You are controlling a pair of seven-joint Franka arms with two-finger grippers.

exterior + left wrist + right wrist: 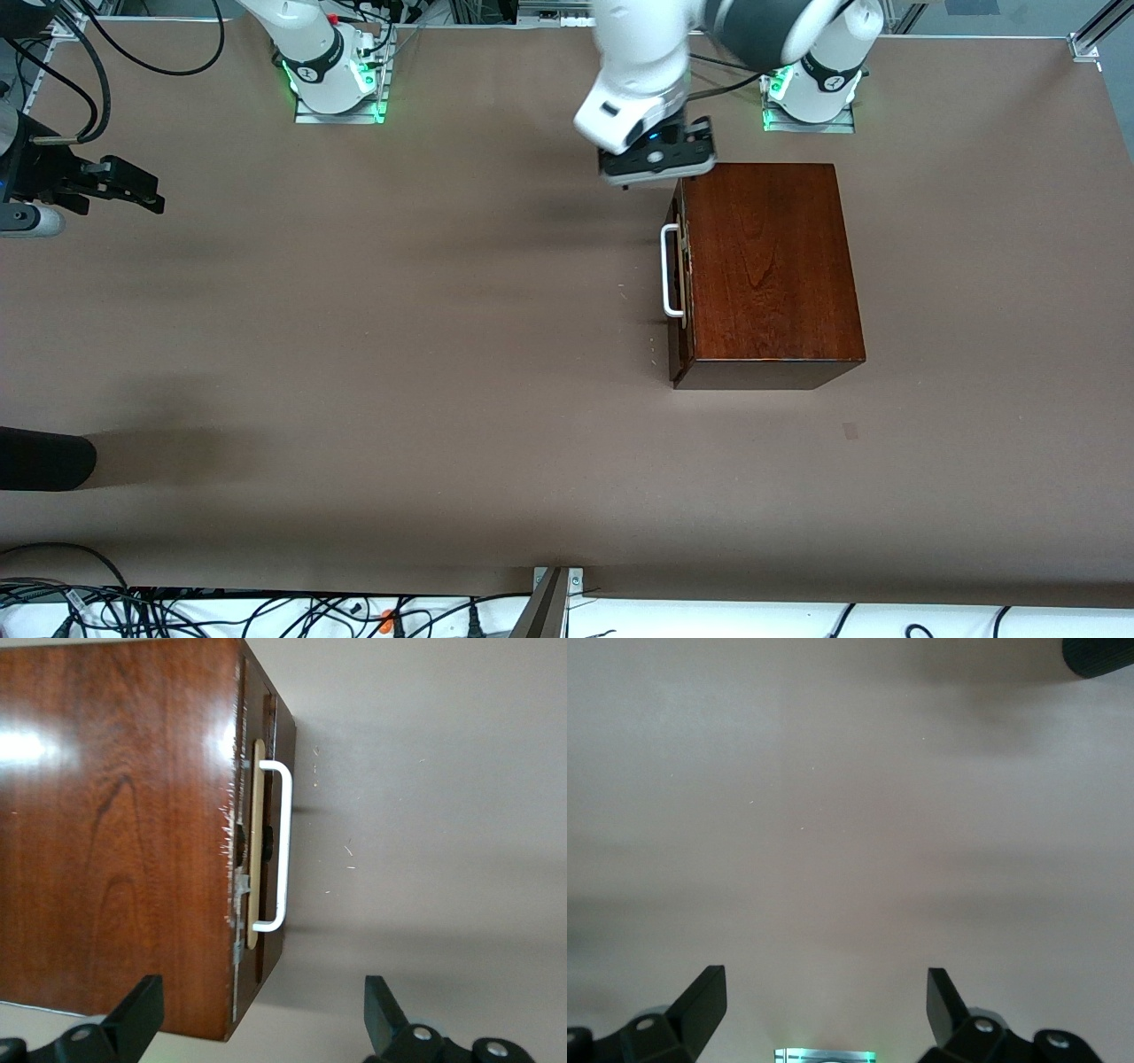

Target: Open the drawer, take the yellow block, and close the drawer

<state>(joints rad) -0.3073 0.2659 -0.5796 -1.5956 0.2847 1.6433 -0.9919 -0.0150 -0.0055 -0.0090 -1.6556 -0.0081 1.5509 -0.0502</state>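
While the drawer (678,275) is seen shut in the box (769,266), block unseen | left gripper (261,1023), jaws open, held over box's base-side corner | right gripper (826,1010), jaws open, waits well apart | next: handle (671,270) must be gripped.

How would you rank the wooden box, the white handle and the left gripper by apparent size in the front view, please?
1. wooden box, by far the largest.
2. left gripper, open above the box's corner; it sits higher, nearer the camera, so it looks enlarged.
3. white handle, the smallest.
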